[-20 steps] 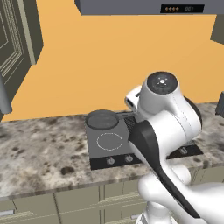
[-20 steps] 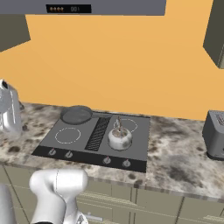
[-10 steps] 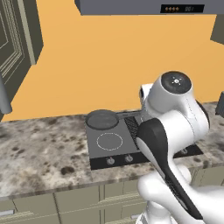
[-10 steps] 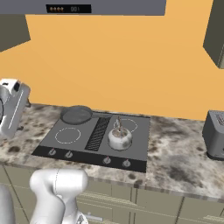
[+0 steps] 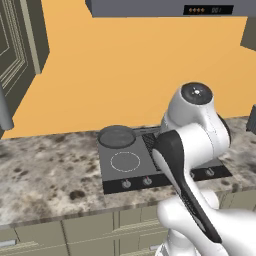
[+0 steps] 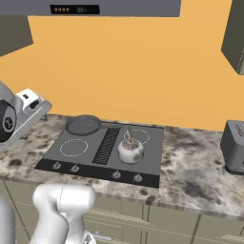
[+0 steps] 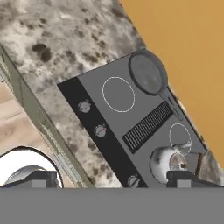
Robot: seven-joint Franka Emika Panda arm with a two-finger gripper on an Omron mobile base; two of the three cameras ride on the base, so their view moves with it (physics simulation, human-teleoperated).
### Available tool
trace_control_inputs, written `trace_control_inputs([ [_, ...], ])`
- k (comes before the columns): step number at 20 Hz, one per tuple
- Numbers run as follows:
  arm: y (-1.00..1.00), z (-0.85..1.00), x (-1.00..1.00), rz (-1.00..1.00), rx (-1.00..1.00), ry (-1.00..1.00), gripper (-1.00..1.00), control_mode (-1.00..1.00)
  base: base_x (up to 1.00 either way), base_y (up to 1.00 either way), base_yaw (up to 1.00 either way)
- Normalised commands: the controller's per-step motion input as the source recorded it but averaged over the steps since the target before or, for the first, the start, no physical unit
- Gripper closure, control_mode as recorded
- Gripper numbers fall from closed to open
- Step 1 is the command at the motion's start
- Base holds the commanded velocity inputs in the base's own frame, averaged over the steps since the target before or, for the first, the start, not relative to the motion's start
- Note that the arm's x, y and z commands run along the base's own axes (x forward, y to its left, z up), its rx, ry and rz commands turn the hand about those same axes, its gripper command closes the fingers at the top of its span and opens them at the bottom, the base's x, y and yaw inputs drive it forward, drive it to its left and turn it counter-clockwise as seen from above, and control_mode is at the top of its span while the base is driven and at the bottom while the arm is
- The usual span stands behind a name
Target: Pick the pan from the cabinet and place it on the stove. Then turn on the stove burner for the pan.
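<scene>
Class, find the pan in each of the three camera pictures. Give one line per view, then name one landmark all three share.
Left base view: the pan sits at the stove's back left, left of the arm.
Right base view: the pan is at the back left, left of the grille.
Hand view: the pan lies upper right of centre, beside the orange wall.
Shared landmark: the empty white burner ring beside it.

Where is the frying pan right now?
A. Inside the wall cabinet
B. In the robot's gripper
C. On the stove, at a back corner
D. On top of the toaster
C: the pan sits flat on the stove at its back corner, behind the front white burner ring, with the kettle further along the cooktop.
</scene>
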Motion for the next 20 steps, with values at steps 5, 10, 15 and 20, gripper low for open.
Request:
trace_control_inputs([
  [5, -0.09, -0.26, 0.21, -0.5, 0.3, 0.14, -1.0, -1.0, 0.0, 0.0, 0.0],
  [10, 0.0, -0.45, 0.28, -0.47, 0.29, 0.25, -1.0, -1.0, 0.0, 0.0, 0.0],
  [15, -0.08, -0.46, 0.35, -0.47, 0.24, 0.23, -1.0, -1.0, 0.0, 0.0, 0.0],
  [20, -0.12, -0.64, 0.26, -0.44, 0.08, 0.05, -1.0, -1.0, 0.0, 0.0, 0.0],
])
